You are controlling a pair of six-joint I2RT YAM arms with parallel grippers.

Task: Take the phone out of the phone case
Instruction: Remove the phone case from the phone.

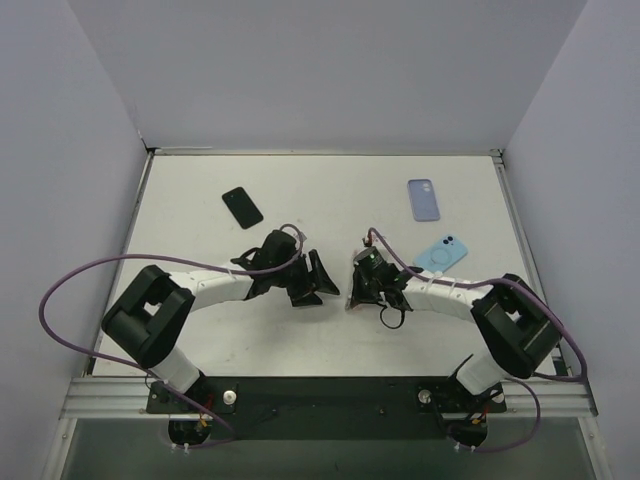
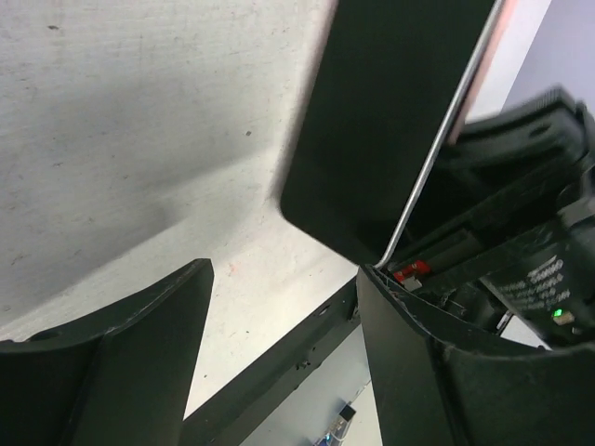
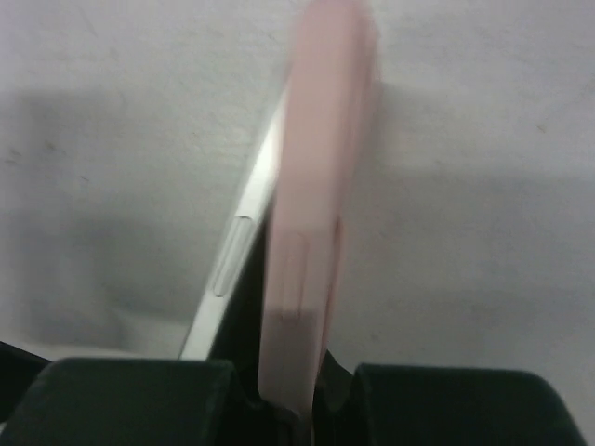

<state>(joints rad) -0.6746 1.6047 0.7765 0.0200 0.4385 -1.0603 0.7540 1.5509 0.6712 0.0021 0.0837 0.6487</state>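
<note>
Right gripper (image 3: 293,401) clamped on pink phone case (image 3: 314,177), phone (image 3: 231,265) edge splayed off it. Left gripper (image 2: 284,279) spread wide, phone corner beside one finger.

arms (image 1: 215,286): black joints, white covers
cables (image 1: 43,300): purple, looped
left tool (image 2: 285,269): matte black fingers, scuffed edges

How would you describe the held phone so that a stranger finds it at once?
Look at the table's middle, where both arms meet. There the right end effector holds a phone on its edge. Its pink case sets it apart from the black phone, the lilac phone and the blue phone, all lying flat.
</note>
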